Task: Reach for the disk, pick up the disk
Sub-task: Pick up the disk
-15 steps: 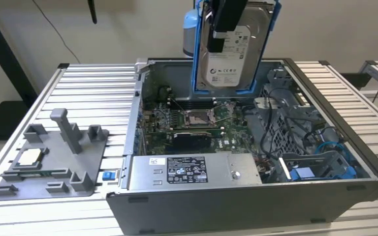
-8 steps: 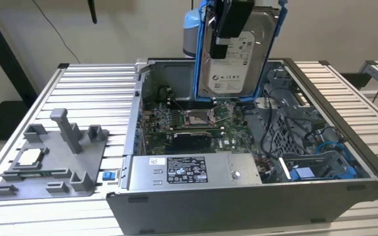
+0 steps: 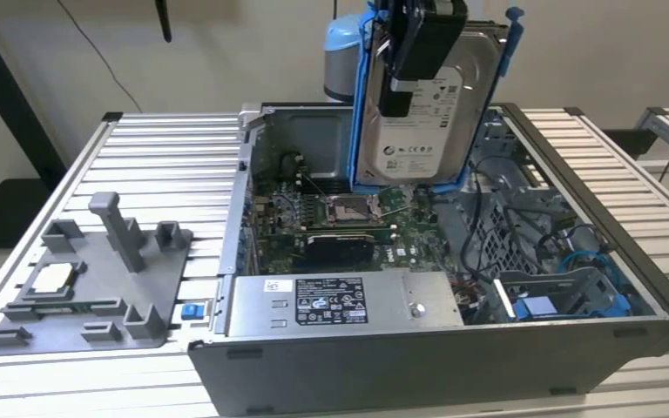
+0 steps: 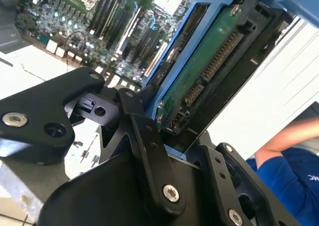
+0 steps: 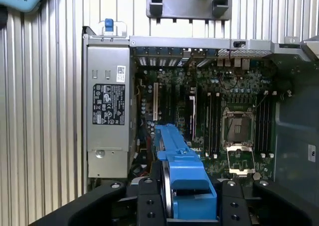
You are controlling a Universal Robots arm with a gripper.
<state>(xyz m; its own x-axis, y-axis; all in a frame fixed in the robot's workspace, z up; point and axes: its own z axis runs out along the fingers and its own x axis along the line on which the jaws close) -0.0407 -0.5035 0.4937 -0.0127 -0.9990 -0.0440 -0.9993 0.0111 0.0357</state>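
The disk, a silver-grey hard drive with a white label and a bright blue frame, hangs upright above the open computer case in the exterior view. My black gripper is shut on its upper edge. In the second wrist view the disk shows its green circuit-board side and connectors, clamped between my gripper's fingers. In the first wrist view the blue edge of the disk runs out from my gripper over the motherboard.
Below the disk lie the motherboard and the power supply. A blue bracket sits in the case's near right corner. A grey fixture with a small chip stands on the slatted table. A person's arm is nearby.
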